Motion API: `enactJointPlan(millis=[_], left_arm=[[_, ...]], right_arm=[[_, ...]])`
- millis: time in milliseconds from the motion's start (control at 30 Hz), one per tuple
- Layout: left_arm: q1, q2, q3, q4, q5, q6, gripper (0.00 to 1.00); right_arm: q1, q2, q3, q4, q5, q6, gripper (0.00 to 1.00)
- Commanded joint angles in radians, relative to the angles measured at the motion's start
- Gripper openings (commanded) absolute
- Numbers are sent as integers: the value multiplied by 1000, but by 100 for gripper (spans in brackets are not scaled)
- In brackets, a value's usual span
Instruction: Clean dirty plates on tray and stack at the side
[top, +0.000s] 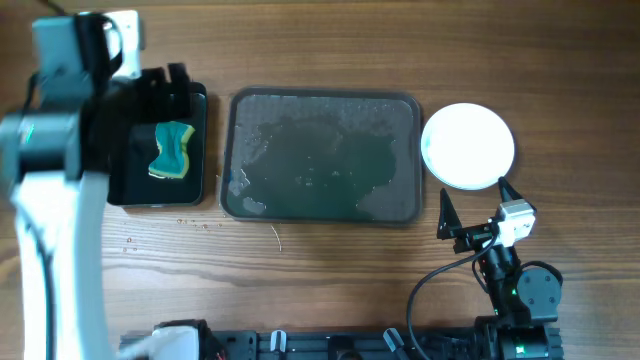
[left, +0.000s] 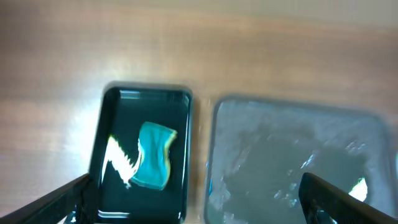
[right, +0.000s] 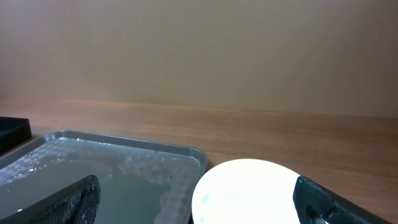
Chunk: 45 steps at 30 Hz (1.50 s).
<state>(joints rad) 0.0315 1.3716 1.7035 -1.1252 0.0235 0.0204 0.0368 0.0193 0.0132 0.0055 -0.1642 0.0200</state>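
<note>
Evidently the job is at or near its close: the tray (top: 325, 155) carries no plate, only a wet film, and it lies ahead and to the left of the right pincer (top: 477, 198). The plates (top: 468, 146) sit on the tabletop just beyond that pincer's tips, roughly in line with the gap between its jaws, and beside the tray's right edge. Only a plain white top plate shows, with no smear on it; how many lie beneath cannot be told. The right pincer is spread wide and has hold of nothing. The left pincer (left: 194, 185) is likewise wide apart and empty, hanging above a small black tray (left: 146, 93). Below it, toward its left finger, a teal sponge (top: 172, 150) rests in that black tray. By my reading, the next move calls for no grasp, just drawing the left arm clear without nudging the stack.
</note>
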Motion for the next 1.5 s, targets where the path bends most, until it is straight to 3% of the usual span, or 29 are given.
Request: enactJointPlan(millis=[0, 267, 433, 700, 867, 1333, 1467], left_arm=[[-3, -196, -137, 121, 98, 0, 100], [-3, -640, -699, 538, 190, 0, 100], [-3, -916, -1051, 712, 193, 0, 100], [-3, -1250, -1458, 936, 198, -7, 100], [-3, -1367, -1561, 962, 197, -6, 100], [-3, -1368, -1686, 1149, 185, -2, 100], [-3, -1368, -1698, 1106, 186, -3, 100]], right_arm=[[5, -14, -8, 8, -16, -17, 100], [5, -14, -8, 8, -16, -17, 100], [5, -14, -8, 8, -16, -17, 100], [5, -14, -8, 8, -16, -17, 100], [5, -14, -8, 8, -16, -17, 100], [5, -14, -8, 8, -16, -17, 100], [5, -14, -8, 8, -16, -17, 100]])
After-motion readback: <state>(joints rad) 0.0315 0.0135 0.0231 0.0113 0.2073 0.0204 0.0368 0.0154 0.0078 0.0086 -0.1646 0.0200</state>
